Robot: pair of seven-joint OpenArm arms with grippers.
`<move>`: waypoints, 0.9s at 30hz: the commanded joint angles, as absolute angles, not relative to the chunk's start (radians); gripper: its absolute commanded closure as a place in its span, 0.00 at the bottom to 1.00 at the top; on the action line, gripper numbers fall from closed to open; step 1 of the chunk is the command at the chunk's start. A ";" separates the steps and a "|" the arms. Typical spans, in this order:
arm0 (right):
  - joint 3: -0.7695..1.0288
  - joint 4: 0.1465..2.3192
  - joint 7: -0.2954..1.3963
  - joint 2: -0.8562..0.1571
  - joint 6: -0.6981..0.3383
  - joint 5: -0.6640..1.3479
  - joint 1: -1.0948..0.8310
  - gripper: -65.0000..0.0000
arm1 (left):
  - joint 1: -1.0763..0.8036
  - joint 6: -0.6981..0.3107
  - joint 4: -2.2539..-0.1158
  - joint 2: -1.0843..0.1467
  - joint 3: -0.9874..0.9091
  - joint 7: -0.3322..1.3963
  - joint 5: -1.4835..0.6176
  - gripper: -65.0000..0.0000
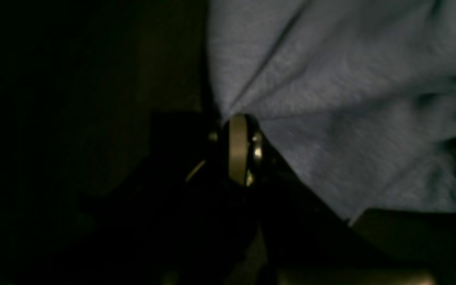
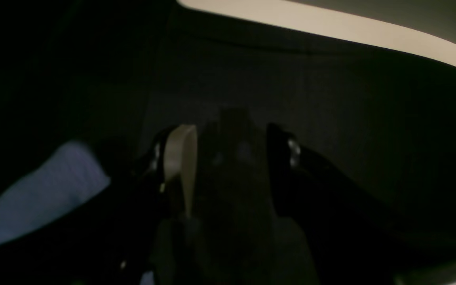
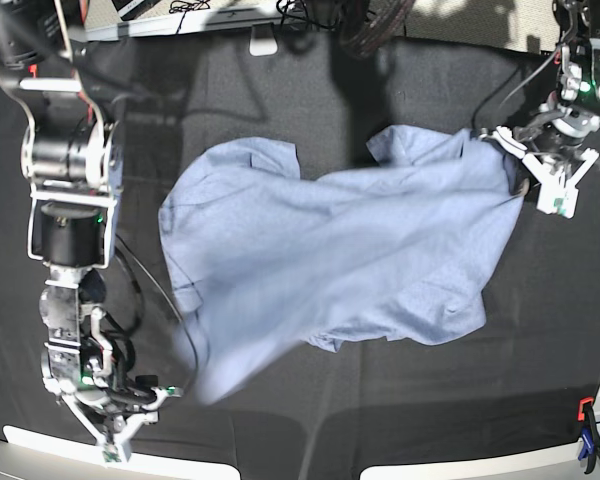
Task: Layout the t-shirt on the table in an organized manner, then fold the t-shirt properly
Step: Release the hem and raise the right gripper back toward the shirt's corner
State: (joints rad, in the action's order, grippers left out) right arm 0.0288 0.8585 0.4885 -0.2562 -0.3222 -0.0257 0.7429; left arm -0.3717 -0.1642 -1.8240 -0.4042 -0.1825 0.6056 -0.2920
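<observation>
The light blue-grey t-shirt point(image 3: 330, 250) lies spread and rumpled across the middle of the black table point(image 3: 380, 420). Its near-left corner point(image 3: 215, 385) looks blurred. My left gripper point(image 3: 520, 160), at the far right in the base view, is shut on the shirt's edge. The left wrist view shows the cloth point(image 1: 350, 99) fanning out from the shut left gripper point(image 1: 232, 118). My right gripper point(image 3: 140, 420) stands open near the front left edge, apart from the shirt. In the right wrist view the right gripper point(image 2: 232, 146) holds nothing, and the t-shirt point(image 2: 42, 198) lies to its left.
A blue and orange clamp point(image 3: 585, 440) grips the table's front right edge. Cables and a dark wheel point(image 3: 370, 25) lie beyond the far edge. A pale strip of table border point(image 2: 331, 31) runs past the black cloth in the right wrist view.
</observation>
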 commanded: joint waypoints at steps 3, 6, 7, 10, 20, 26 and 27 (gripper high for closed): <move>0.032 0.876 0.478 -0.261 -0.321 -0.019 0.787 0.56 | -0.366 -0.157 -1.842 -0.416 -0.188 0.583 -0.296 1.00; 0.032 0.903 0.554 -0.261 -0.323 0.005 0.786 0.56 | -0.366 -0.157 -1.842 -0.416 -0.188 0.582 -0.297 1.00; 0.032 0.918 0.587 -0.261 -0.323 0.025 0.786 0.56 | -0.366 -0.157 -1.842 -0.416 -0.188 0.582 -0.296 1.00; 0.032 0.977 0.676 -0.261 -0.390 0.065 0.783 0.56 | -0.366 -0.157 -1.842 -0.416 -0.188 0.582 -0.296 1.00; 0.125 1.324 1.047 -0.266 -0.485 0.329 0.616 0.56 | -0.363 -0.157 -1.842 -0.416 -0.189 0.564 -0.296 0.54; 0.303 1.434 1.108 -0.269 -0.529 0.477 0.440 0.56 | -0.363 -0.157 -1.842 -0.416 -0.189 0.575 -0.298 0.54; 0.326 1.448 1.125 -0.272 -0.541 0.505 0.411 0.56 | -0.363 -0.157 -1.842 -0.416 -0.189 0.575 -0.300 0.54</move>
State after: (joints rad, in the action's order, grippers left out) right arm 0.3264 1.4265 1.1496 -0.2600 -0.5316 0.4808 0.3759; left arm -0.3710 -0.1623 -1.8240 -0.4046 -0.1825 0.5991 -0.2920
